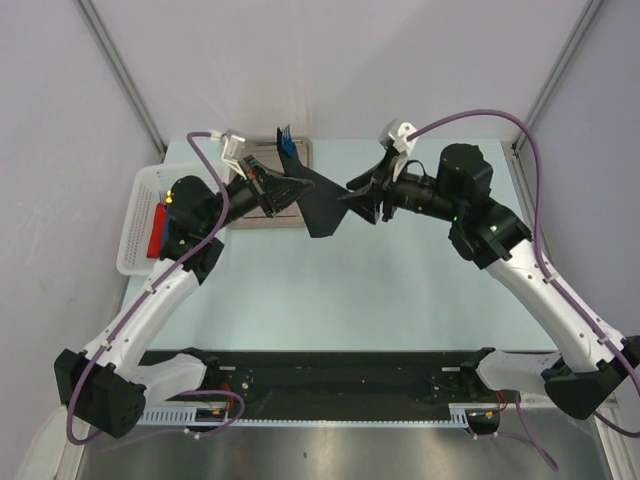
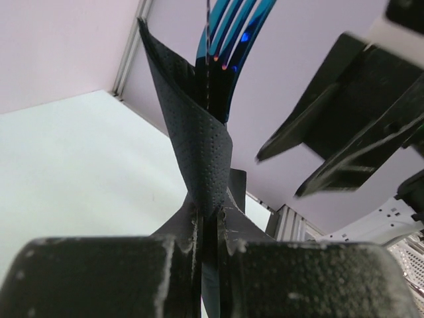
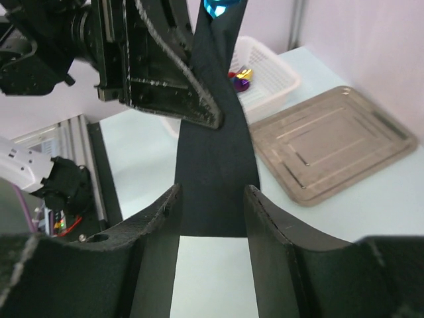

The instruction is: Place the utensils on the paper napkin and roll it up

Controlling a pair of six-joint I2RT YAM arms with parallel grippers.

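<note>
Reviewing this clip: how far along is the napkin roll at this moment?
Done: the blue fork sits inside the paper napkin, tines poking out. In hand: the left end effector clamps the wrapped napkin in the air while the right end effector straddles its other end. Left: tightening the roll and setting it down; the purple piece is not visible in the wrap.

Even, diffuse overhead light — shadows on the table [image 1: 400, 290] faint. Left gripper [image 2: 209, 252], at 6 o'clock in its wrist view, is soft-focused; the steel tray [image 3: 331, 146] at 3 o'clock in the right wrist view shows soft sheen.
</note>
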